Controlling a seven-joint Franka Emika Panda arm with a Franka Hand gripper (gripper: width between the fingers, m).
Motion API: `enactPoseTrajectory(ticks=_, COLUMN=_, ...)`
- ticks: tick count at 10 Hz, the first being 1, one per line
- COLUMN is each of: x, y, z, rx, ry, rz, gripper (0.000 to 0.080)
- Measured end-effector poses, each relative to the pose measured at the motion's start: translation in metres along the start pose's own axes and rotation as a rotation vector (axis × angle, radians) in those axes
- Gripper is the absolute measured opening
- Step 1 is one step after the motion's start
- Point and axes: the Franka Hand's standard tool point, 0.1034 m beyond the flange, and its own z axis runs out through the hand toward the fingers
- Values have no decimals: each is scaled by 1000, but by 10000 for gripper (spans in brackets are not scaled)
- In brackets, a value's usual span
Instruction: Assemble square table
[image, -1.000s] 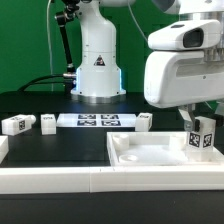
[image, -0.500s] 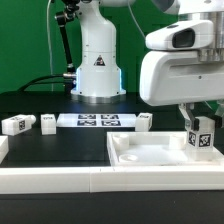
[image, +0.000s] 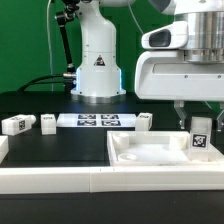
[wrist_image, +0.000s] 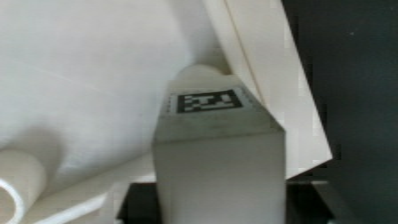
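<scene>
White tagged block leg (image: 200, 136), recessed white slab (image: 148, 152)

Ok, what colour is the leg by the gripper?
White leg, black-and-white tag; wrist view shows best.

Bright, even light — soft wrist-view blur

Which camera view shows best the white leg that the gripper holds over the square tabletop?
The wrist view: the leg fills the middle of the picture, its tag sharp, next to the tabletop and its raised rim. The exterior view shows the same leg only small, under the gripper, tag facing the camera.
</scene>
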Motion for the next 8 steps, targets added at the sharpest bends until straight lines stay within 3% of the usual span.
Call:
enactPoseTrajectory(ticks=4, x=8, y=11, z=-1, rx=-21, ry=42, rz=331, gripper=307)
enactPoseTrajectory(ticks=8, x=9, y=12, z=-4, rx=-25, ry=46, rz=305, gripper=311)
